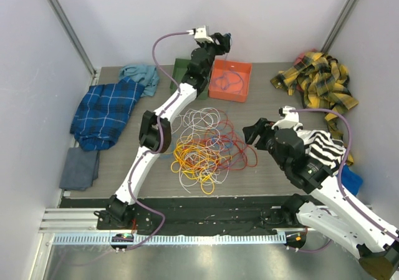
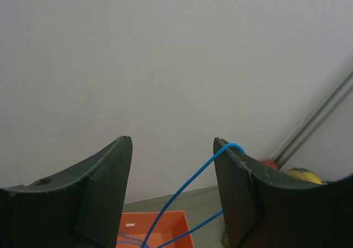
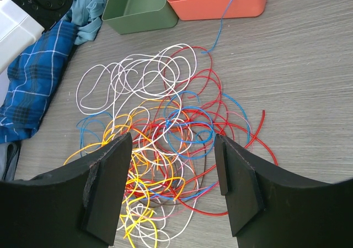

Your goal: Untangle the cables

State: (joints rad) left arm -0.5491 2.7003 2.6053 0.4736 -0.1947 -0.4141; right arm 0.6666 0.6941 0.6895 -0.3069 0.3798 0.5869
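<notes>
Top view: your cables (image 1: 206, 152) sit piled just this side of the orange bin (image 1: 229, 80). Left wrist: left gripper (image 2: 172, 143) is wide open above that bin, with a blue cable (image 2: 187, 190) hooked over one finger. Right wrist: right gripper (image 3: 174, 140) is open and empty, on the near side of the bin.

1. Left wrist view: orange bin (image 2: 140, 220) cut off by bottom edge; blue cable (image 2: 190, 185) exits there too.
2. Right wrist view: cables (image 3: 165, 93) partly hidden behind right end effector (image 3: 172, 140).
3. Top view: striped cloth (image 1: 327, 144) partly covered by right arm.
</notes>
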